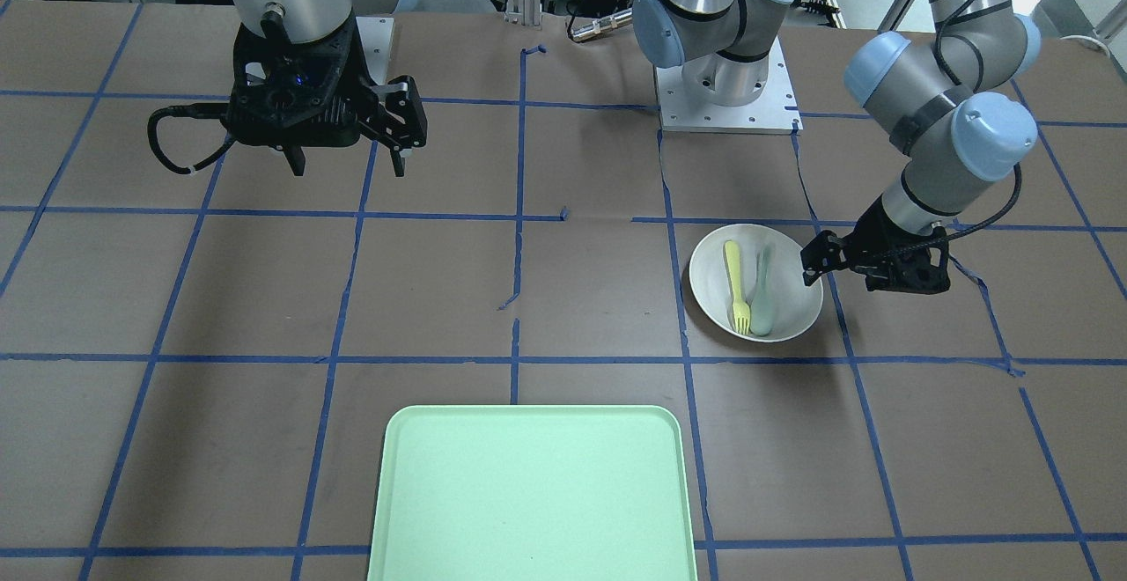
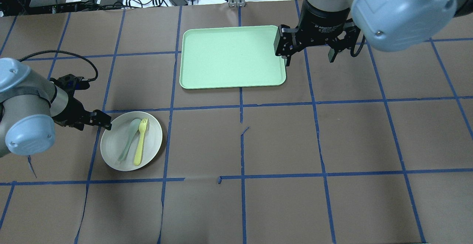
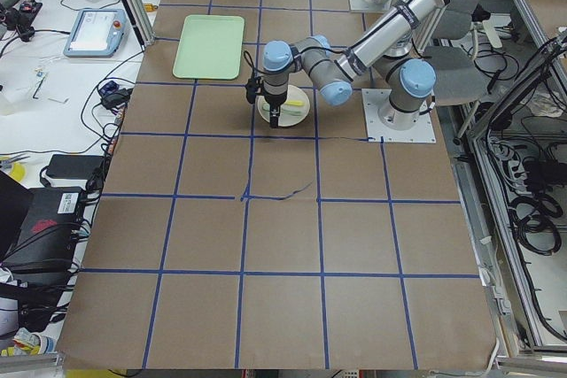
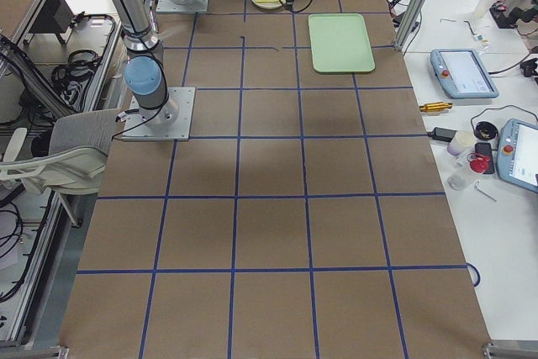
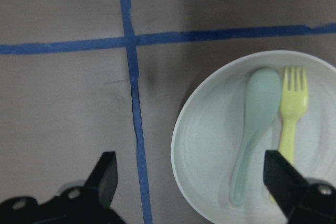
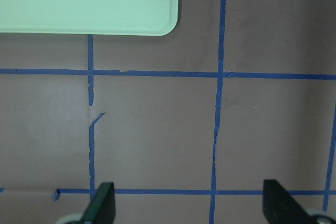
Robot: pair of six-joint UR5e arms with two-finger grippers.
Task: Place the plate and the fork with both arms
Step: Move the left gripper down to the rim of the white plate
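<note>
The off-white plate (image 2: 114,146) sits on the table's left half and also shows in the front view (image 1: 710,280). The yellow fork (image 2: 140,141) lies in it beside a pale green spoon (image 2: 128,139), both also seen in the front view, fork (image 1: 734,286) and spoon (image 1: 762,292). My left gripper (image 2: 103,119) is open and empty at the plate's left rim. In the left wrist view (image 5: 191,182) its jaws straddle that rim, with plate (image 5: 205,145), fork (image 5: 291,119) and spoon (image 5: 257,114) below. My right gripper (image 2: 307,53) is open and empty, held high by the tray's right edge.
A rectangular mint-green tray (image 2: 232,57) lies at the far middle of the table and also shows in the front view (image 1: 528,493) and the right wrist view (image 6: 89,1). Blue tape lines grid the brown table. Cables and equipment lie beyond the far edge.
</note>
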